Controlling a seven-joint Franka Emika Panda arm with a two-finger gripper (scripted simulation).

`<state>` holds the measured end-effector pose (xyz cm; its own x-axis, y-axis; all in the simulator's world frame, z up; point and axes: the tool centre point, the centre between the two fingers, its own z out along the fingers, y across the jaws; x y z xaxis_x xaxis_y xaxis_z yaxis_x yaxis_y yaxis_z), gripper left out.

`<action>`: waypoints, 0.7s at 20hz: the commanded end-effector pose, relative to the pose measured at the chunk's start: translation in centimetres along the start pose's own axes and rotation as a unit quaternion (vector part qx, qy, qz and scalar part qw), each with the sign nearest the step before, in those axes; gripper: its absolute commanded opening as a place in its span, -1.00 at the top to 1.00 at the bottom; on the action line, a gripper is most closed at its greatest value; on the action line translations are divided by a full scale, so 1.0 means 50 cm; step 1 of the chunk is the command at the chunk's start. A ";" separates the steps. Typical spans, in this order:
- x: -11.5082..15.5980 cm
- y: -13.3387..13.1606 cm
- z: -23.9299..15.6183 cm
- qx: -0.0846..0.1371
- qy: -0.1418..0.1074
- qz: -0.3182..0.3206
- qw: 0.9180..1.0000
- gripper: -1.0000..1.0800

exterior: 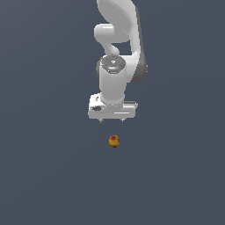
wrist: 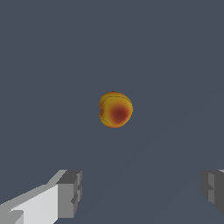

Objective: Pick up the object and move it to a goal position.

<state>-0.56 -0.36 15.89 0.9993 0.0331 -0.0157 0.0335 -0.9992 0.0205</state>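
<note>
The object (exterior: 114, 141) is a small round yellow-orange fruit with a dark red blotch, resting on the flat grey-blue floor. In the wrist view the object (wrist: 115, 109) shows clearly with nothing touching it. My white gripper (exterior: 111, 120) hangs above the fruit in the exterior view, pointing down, with a clear gap between its short fingertips and the fruit. The jaws stand wide apart and hold nothing. Grey finger pads (wrist: 70, 192) show at the edge of the wrist view, well apart from the fruit.
The white arm (exterior: 118, 39) rises behind the gripper toward the top of the exterior view. The grey-blue floor (exterior: 44, 176) spreads evenly all around.
</note>
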 end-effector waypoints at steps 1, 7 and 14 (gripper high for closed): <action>0.006 -0.001 0.008 0.000 0.000 -0.001 1.000 -0.92; 0.036 -0.007 0.048 0.003 0.002 -0.002 1.000 -0.92; 0.079 -0.017 0.114 0.008 0.006 -0.004 1.000 -0.92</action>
<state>2.86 0.41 10.77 0.9992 0.0406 -0.0058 0.0407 -0.9991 0.0073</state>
